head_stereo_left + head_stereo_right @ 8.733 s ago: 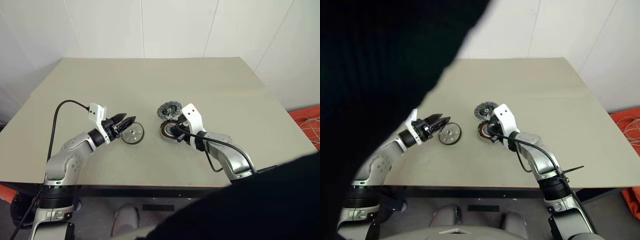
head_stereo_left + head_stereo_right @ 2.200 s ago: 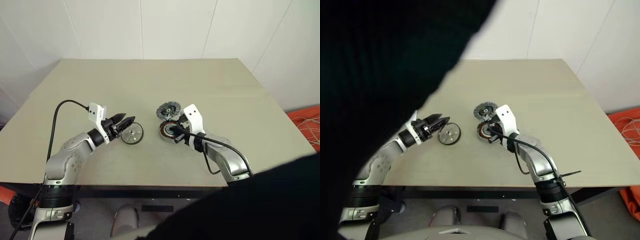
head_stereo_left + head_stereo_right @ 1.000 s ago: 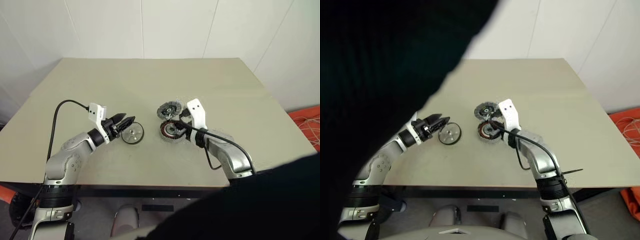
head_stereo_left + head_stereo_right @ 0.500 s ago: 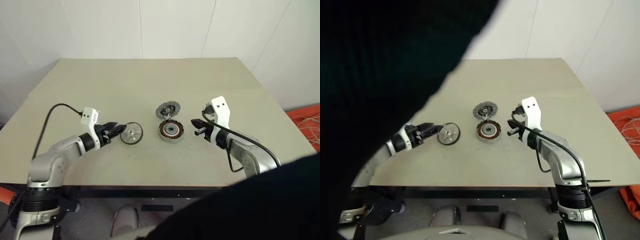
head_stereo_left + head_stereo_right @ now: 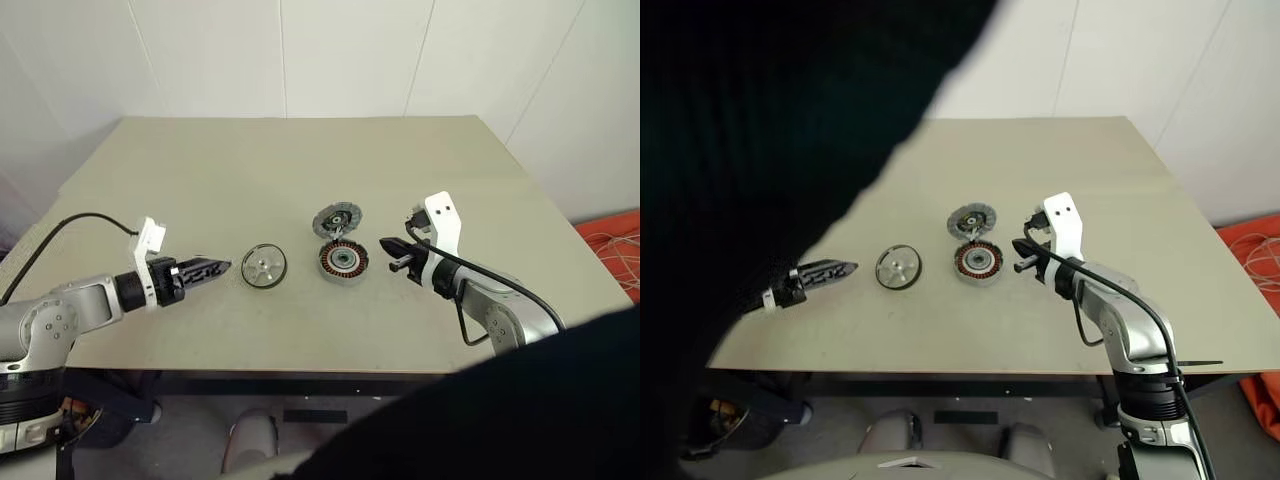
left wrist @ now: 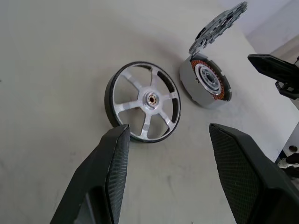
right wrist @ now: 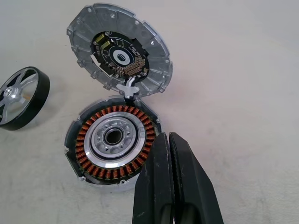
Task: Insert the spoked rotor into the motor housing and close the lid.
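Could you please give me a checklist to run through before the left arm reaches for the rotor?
1. Spoked rotor lies flat on the table, nothing on it: ok.
2. Left gripper open, empty, facing the rotor: ok.
3. Motor housing uncovered, windings showing: ok.
4. Lid tilted up off the housing: ok.
5. Right gripper shut, empty, apart from the housing: ok.
6. Rotor right way up for insertion: cannot tell.

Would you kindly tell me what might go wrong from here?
The spoked rotor lies flat on the table, apart from the open left gripper; a rim grasp may skid it. The lid leans open on a small white link to the motor housing; a knock from the shut right gripper could drop it early.
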Controlling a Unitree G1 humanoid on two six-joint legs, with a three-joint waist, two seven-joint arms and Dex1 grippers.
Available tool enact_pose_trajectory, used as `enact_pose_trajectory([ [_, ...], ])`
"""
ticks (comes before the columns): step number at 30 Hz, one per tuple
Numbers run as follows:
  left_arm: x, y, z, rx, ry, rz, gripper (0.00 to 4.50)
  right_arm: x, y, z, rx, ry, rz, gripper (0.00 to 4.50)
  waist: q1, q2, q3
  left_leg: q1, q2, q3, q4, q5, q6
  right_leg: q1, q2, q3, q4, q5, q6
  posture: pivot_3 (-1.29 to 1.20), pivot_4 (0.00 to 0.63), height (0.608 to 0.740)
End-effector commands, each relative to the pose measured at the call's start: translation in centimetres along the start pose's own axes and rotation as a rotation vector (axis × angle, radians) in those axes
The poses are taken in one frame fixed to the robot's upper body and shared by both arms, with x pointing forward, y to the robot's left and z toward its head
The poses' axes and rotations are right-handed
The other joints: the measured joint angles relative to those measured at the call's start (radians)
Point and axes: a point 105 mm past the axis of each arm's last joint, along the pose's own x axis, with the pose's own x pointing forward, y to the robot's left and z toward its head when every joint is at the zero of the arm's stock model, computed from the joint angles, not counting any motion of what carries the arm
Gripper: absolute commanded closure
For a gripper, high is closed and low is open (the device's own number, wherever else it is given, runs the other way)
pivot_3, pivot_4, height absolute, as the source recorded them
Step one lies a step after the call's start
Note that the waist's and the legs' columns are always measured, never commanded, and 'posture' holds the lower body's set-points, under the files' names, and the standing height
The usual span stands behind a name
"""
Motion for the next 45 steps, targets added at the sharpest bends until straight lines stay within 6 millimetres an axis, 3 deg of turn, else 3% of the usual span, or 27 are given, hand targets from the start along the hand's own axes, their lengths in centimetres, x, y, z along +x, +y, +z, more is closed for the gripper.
enact_pose_trajectory([
  [1,-0.1,-0.1,-0.3,-0.036,0.022,-0.026,1.64,-0.1,1.1,1.6,-0.016,-0.057,0.06,4.49,0.0,0.0,0.0,0.0,0.0,0.0,0.0,0.0,0.0,0.0,0.0,0.0,0.0,0.0,0.0,0.0,0.0,0.74],
  [5,-0.1,0.5,-0.3,-0.084,0.016,-0.024,1.64,-1.2,3.0,2.0,0.018,-0.077,0.209,4.49,0.002,0.0,0.0,0.0,0.0,0.0,0.0,0.0,0.0,0.001,0.0,0.0,0.0,0.0,0.0,0.0,0.0,0.74],
  [8,0.2,0.5,-0.4,-0.101,0.02,-0.033,1.64,-3.1,4.9,2.1,0.036,-0.099,0.376,4.49,0.004,0.0,0.0,0.0,0.0,-0.001,0.0,0.0,0.0,0.001,0.0,0.0,-0.001,0.0,0.0,0.0,0.0,0.74],
  [12,1.2,0.2,-0.2,-0.118,0.012,-0.061,1.64,-4.3,4.5,1.1,0.0,-0.054,0.413,4.49,0.006,0.0,0.0,0.001,-0.001,-0.001,0.001,-0.001,0.001,0.003,-0.001,0.0,-0.001,0.0,0.0,0.0,0.0,0.74],
  [20,2.9,-0.4,-0.7,-0.135,0.017,-0.127,1.64,-3.6,4.0,0.7,-0.005,-0.051,0.367,4.49,0.002,0.0,0.0,0.006,0.0,0.0,0.0,0.0,0.0,0.005,-0.002,0.0,-0.001,0.0,0.0,0.0,0.0,0.74],
  [27,3.4,0.7,-1.1,-0.158,0.03,-0.068,0.04,-3.4,3.4,0.6,-0.001,-0.055,0.327,4.5,0.004,-0.001,0.0,0.005,-0.001,0.0,0.0,0.0,0.001,0.005,-0.002,0.0,-0.001,0.0,0.0,0.0,0.0,0.74],
  [31,3.4,1.0,-0.5,-0.171,-0.009,-0.059,0.04,-3.2,3.4,0.5,0.002,-0.056,0.32,4.5,0.004,-0.001,0.0,0.004,-0.001,0.0,0.0,-0.001,0.001,0.004,-0.002,-0.001,-0.001,0.0,0.0,0.0,0.0,0.74],
  [39,5.7,0.9,-1.9,-0.282,-0.014,-0.071,0.04,-2.5,3.3,1.0,0.004,-0.073,0.299,4.5,0.006,-0.001,0.0,0.004,-0.001,0.0,0.0,0.0,0.001,0.005,-0.002,-0.001,-0.001,0.0,0.0,0.0,0.0,0.74],
  [45,6.2,1.4,-2.3,-0.298,-0.008,-0.046,0.04,-2.4,2.8,1.5,0.005,-0.085,0.273,4.5,0.012,0.0,0.0,0.004,-0.002,0.0,0.0,0.0,0.001,0.005,-0.002,-0.001,-0.001,0.0,0.0,0.0,0.0,0.74],
])
